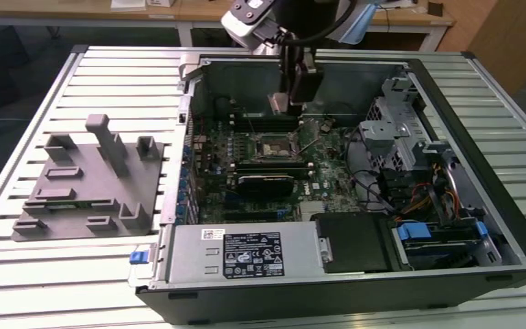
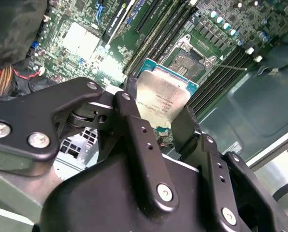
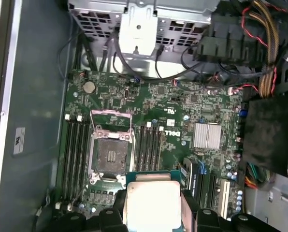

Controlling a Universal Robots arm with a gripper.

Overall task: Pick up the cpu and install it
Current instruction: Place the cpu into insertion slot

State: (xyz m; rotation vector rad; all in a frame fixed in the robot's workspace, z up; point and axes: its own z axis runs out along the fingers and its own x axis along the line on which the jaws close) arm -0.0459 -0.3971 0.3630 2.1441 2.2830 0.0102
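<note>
At the exterior view's left, a grey moulded holder [image 1: 90,185] sits on the slatted table [image 1: 25,103], apart from the open computer case [image 1: 496,147]. In the upper middle of that view the gripper [image 1: 292,103] hangs inside the case with its fingers closed on the cpu [image 1: 277,104], seen almost edge-on and above the socket [image 1: 270,145], not touching it. Both wrist views show the grip better: the cpu [image 2: 163,99] is pinched by two opposite edges between black fingers [image 2: 129,104], silver top toward the camera. In the first wrist view the cpu [image 3: 151,203] is beside the socket [image 3: 110,154], whose frame looks flipped open. So the pick-up looks done and the carry to the socket is in hand. Seating it would probably call for centring the chip over the opening, levelling it and matching its corner to the socket. At the exterior view's right, cables and a drive cage [image 1: 427,233] crowd the case. The chip's underside and corner mark are hidden, and the gripper body covers its near edge.
</note>
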